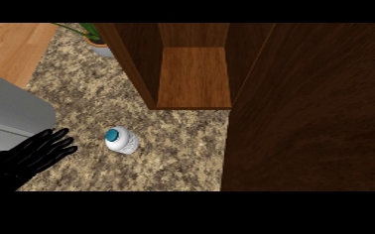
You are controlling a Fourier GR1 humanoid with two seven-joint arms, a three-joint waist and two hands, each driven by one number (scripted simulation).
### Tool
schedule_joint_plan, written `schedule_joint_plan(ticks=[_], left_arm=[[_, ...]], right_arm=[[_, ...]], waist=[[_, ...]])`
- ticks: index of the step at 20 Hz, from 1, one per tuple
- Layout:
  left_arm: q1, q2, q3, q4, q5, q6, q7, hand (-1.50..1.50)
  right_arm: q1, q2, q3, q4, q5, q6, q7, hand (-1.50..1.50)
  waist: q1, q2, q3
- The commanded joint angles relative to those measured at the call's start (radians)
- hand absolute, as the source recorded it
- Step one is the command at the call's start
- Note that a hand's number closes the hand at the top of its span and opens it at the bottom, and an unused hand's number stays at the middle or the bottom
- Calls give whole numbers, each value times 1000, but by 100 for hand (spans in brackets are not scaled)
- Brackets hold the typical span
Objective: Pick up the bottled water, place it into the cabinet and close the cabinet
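Black left hand: we see fingers spread, holding nothing | white plastic water bottle with teal cap: upright on speckled granite counter, just right of hand | dark wooden cabinet: door open, shelf bare.

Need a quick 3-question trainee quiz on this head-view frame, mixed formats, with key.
1. True or false: the bottled water already stands inside the cabinet.
2. Multiple choice: the left robot hand is
A. curled round the bottle
B. open on the counter, beside the bottle and apart from it
C. pushing the cabinet door
3. Fill in: the bottle's cap is ____ in colour.

Key:
1. False. It stands upright on the counter, in front of the open cabinet.
2. B
3. Blue
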Motion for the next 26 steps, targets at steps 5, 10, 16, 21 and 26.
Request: schedule_joint_plan(ticks=[5, 10, 16, 21, 26], left_arm=[[-61, 25, 65, 82, 64, -34, 42, -150], [-125, -149, 81, 171, -173, -36, -19, -150], [-280, -129, 154, 411, -277, -158, -84, -150], [-348, -222, 191, 506, -540, -192, -213, -150], [-424, -256, 191, 651, -743, -203, -361, -150]], right_arm=[[20, 14, 36, 1, 41, -11, -39, -150], [56, -2, 43, -4, 47, 10, -72, -150], [76, -38, -8, -20, -16, 44, -71, -150], [52, -2, 54, 81, 66, 43, -152, -150], [123, -21, 48, 42, 48, 68, -184, -150]], waist=[[1, 0, 0], [-1, 0, 0], [-5, 1, 0], [-6, 3, -1], [-13, 3, -1]])
